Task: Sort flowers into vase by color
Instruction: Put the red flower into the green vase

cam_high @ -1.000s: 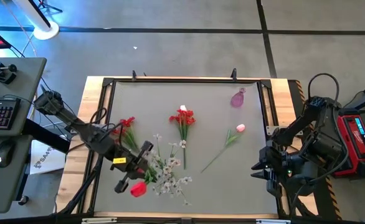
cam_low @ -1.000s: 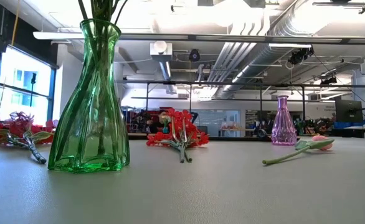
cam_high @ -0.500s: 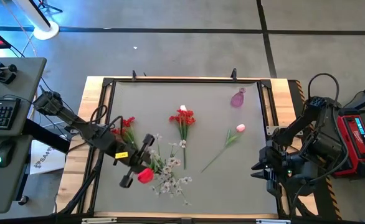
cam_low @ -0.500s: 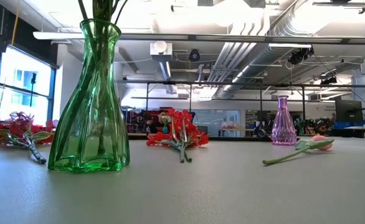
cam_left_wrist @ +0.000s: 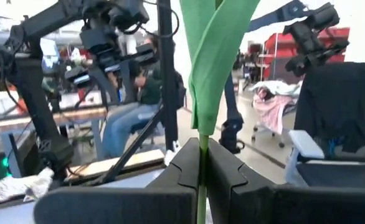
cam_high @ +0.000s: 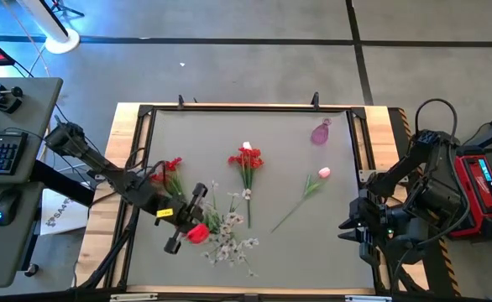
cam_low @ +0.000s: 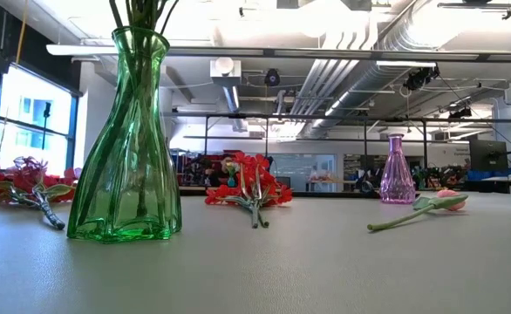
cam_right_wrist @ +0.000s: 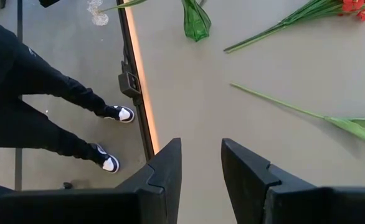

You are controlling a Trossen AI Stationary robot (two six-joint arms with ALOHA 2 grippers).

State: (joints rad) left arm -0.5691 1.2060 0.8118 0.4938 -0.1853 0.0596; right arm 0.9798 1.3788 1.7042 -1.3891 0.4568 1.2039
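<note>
Left gripper (cam_high: 185, 220): over the table's front-left part, fingers (cam_left_wrist: 189, 163) closed tight on the green stem of a red tulip (cam_high: 197, 234). Wrist view shows the stem (cam_left_wrist: 202, 163) pinched between the two dark fingers, a broad leaf (cam_left_wrist: 217, 53) rising above them. Blossom sits just beside the gripper, above the spray.

White spray (cam_high: 229, 239): tiny blossoms, directly under and beside the left gripper, standing in a green vase (cam_low: 127, 139). From table level, only dark stems show at the vase mouth.

Red cluster, left (cam_high: 170, 168): lying on the table near the left edge, just behind the left arm.

Red cluster, centre (cam_high: 247, 159): lying flat, blossoms toward the far side, stem (cam_high: 248, 205) running toward the near side.

Pink tulip (cam_high: 323, 174): lying right of centre, stem (cam_high: 292, 208) slanting toward the near side. Apart from the other flowers.

Pink vase (cam_high: 321, 132): upright at the far right part of the table, holding nothing visible.

Right gripper (cam_right_wrist: 201, 163): at the table's right edge, well apart from all flowers; fingers parted, nothing between them.

Table (cam_high: 296, 252): grey top, black frame.

Person: dark trousers (cam_right_wrist: 27, 93) and black-and-white shoes on the floor beside the table, in the right wrist view.
</note>
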